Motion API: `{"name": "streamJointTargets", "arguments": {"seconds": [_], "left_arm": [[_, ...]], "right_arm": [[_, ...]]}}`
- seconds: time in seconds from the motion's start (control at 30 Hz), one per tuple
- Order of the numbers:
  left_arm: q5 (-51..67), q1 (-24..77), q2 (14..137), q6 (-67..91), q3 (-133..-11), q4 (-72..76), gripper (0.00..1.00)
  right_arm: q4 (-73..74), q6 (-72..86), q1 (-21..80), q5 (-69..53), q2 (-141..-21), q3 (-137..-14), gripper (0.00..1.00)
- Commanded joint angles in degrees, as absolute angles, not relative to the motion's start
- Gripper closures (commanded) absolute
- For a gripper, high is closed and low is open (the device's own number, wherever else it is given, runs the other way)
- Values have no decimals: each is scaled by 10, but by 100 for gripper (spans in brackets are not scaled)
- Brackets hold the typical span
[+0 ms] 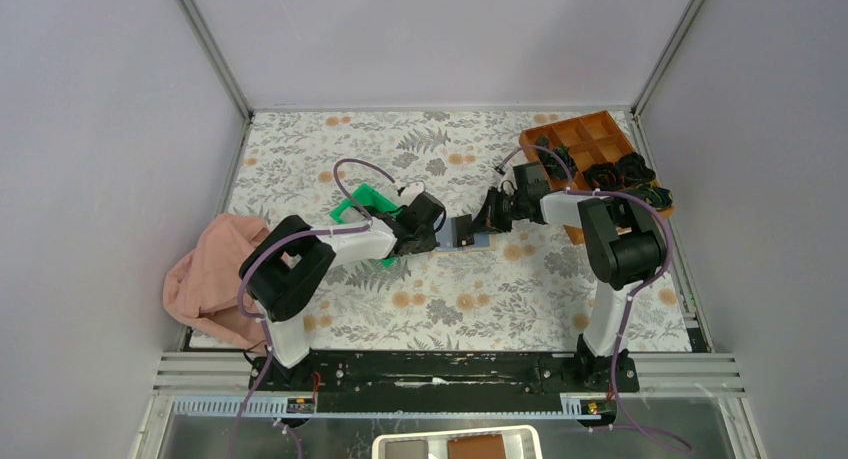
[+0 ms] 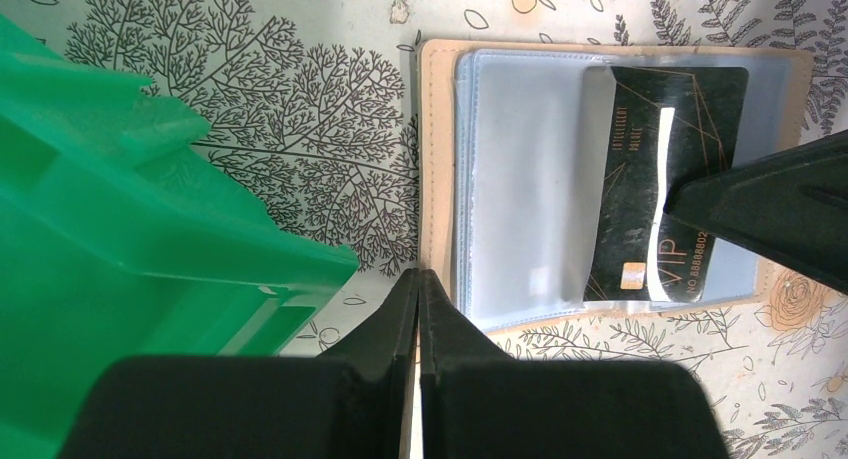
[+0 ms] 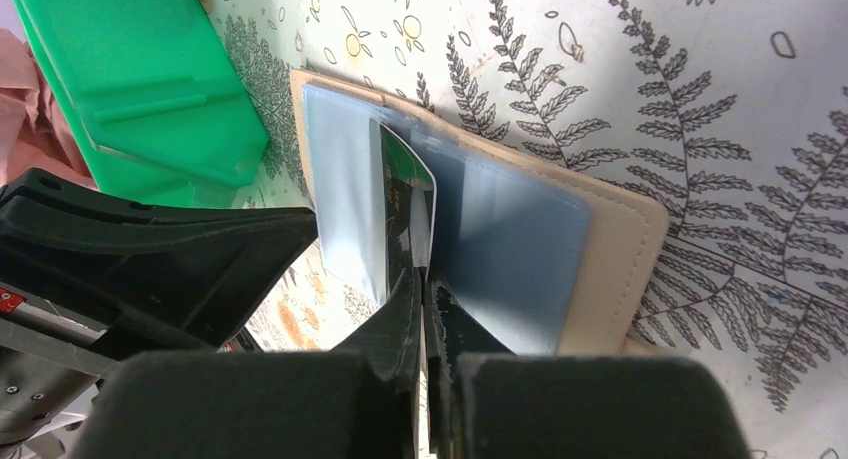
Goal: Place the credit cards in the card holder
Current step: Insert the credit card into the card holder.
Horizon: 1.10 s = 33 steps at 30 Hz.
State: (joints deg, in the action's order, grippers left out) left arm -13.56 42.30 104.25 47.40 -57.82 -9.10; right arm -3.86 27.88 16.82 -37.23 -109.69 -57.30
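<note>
Insertion step: we judge that our right tool (image 3: 422,279), pinched shut on a credit card (image 2: 680,129) partly sleeved in the card holder (image 2: 520,179), must push it home; the left tool (image 2: 418,277) is closed on the card holder's left edge, holding it steady.

We see a floral table mat (image 1: 450,309). At its 2 o'clock corner sits an orange-brown compartment box (image 1: 580,137) holding dark rosette lumps (image 1: 620,171). A green tray (image 1: 360,201) lies around 10 o'clock, and a pink cloth (image 1: 210,279) is bunched at 8 o'clock.

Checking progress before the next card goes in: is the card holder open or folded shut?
Open: the card holder lies spread flat, blue-grey inner sleeves facing up, a black card partly tucked into one.
</note>
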Motion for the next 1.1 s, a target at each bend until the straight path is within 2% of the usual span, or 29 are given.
{"name": "streamJointTargets", "arguments": {"seconds": [0.0, 0.3, 0.53, 0.83, 1.07], "left_arm": [[-139, 416, 1099, 454, -556, -163, 98], [-134, 418, 1111, 453, -569, -163, 98], [-132, 418, 1112, 457, -570, -162, 98], [-127, 421, 1112, 462, -573, -152, 99], [-128, 422, 1102, 466, -560, -142, 99]], "right_arm": [[-34, 272, 175, -352, -1128, -575, 100], [-21, 269, 202, -354, -1132, -585, 100], [4, 266, 217, -353, -1129, -612, 84], [37, 258, 238, -344, -1137, -634, 78], [67, 247, 244, -322, -1121, -648, 70]]}}
